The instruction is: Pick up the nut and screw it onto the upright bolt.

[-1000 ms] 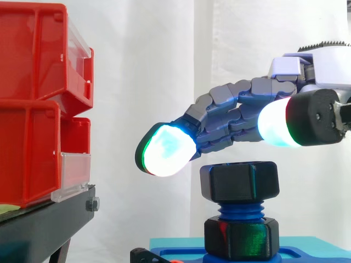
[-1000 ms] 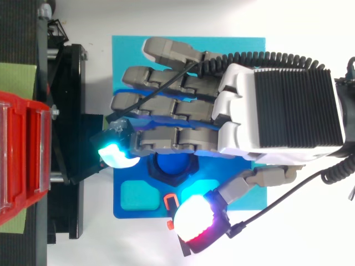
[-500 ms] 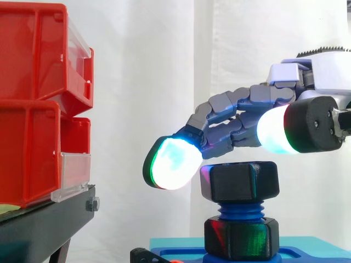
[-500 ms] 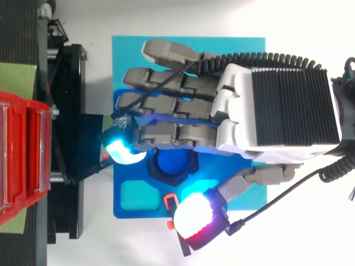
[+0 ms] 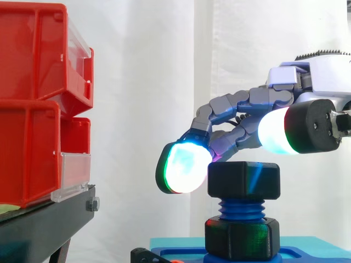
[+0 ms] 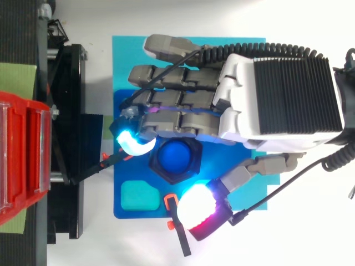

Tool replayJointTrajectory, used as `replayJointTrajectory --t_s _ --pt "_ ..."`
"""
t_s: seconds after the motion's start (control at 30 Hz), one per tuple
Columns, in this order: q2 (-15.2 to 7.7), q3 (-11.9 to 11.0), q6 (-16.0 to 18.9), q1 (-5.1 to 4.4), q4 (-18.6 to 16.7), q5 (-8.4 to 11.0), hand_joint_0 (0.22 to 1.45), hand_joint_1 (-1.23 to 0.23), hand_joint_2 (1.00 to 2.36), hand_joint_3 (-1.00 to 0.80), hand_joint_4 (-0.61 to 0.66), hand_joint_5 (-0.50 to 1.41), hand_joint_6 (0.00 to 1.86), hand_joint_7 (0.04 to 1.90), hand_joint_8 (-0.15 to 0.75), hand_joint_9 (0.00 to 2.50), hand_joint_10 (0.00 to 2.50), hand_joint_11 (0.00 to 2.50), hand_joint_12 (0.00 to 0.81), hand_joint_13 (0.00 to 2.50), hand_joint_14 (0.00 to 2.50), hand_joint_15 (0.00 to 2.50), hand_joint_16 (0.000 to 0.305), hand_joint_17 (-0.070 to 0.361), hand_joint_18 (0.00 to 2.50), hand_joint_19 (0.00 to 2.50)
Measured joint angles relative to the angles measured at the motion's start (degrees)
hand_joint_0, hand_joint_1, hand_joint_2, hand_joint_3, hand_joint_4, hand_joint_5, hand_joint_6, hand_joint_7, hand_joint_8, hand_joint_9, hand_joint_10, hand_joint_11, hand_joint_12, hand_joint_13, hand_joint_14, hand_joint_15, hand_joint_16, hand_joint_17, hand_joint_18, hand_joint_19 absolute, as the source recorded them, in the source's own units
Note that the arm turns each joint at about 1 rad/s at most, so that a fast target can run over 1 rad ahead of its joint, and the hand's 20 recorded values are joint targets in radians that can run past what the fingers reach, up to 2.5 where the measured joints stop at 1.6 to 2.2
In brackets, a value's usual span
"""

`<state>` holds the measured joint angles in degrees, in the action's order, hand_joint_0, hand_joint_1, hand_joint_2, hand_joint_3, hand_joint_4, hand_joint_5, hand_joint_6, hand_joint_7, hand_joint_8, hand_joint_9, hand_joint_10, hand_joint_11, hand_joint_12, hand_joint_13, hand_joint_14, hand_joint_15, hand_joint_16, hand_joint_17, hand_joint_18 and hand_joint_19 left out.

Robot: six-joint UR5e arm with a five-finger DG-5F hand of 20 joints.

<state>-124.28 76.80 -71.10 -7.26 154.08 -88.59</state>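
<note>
The black hex nut (image 5: 244, 181) sits on top of the upright blue bolt (image 5: 241, 208), with bare thread showing below it. In the top view the nut (image 6: 175, 159) rings the bolt's blue end. A second black hex collar (image 5: 241, 238) sits at the bolt's foot on the blue base (image 6: 125, 113). My hand (image 6: 277, 94) hovers over the nut, its fingers bent downward. One glowing fingertip (image 5: 184, 167) rests against the nut's left side. The thumb pad (image 6: 197, 209) stands apart from the nut, nearer the camera and higher.
Stacked red bins (image 5: 33, 98) stand on the black stand (image 5: 44, 224) to the left, a short gap from the fingertip. A teal recess (image 6: 138, 195) and a small red and black clip (image 6: 173, 224) lie on the base's front edge.
The fingers have curled down and drawn in toward the bolt, bringing the lit fingertip from up and left of the nut against its side. The nut has turned slightly.
</note>
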Motion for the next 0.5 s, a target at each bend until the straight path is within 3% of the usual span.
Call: replayJointTrajectory --t_s 0.13,0.5 --pt "0.0 -0.3 -0.1 0.68 0.1 -1.15 0.49 -0.39 1.00 -0.50 0.28 -0.07 0.50 1.14 0.325 0.66 0.00 0.00 0.393 0.47 0.00 0.00 0.057 0.128 0.16 0.00" --pt "0.0 -1.3 -0.9 2.91 1.5 -3.86 0.49 -0.38 1.00 -0.50 0.31 -0.03 0.51 1.22 0.330 0.77 0.00 0.00 0.393 0.54 0.00 0.00 0.056 0.127 0.24 0.00"
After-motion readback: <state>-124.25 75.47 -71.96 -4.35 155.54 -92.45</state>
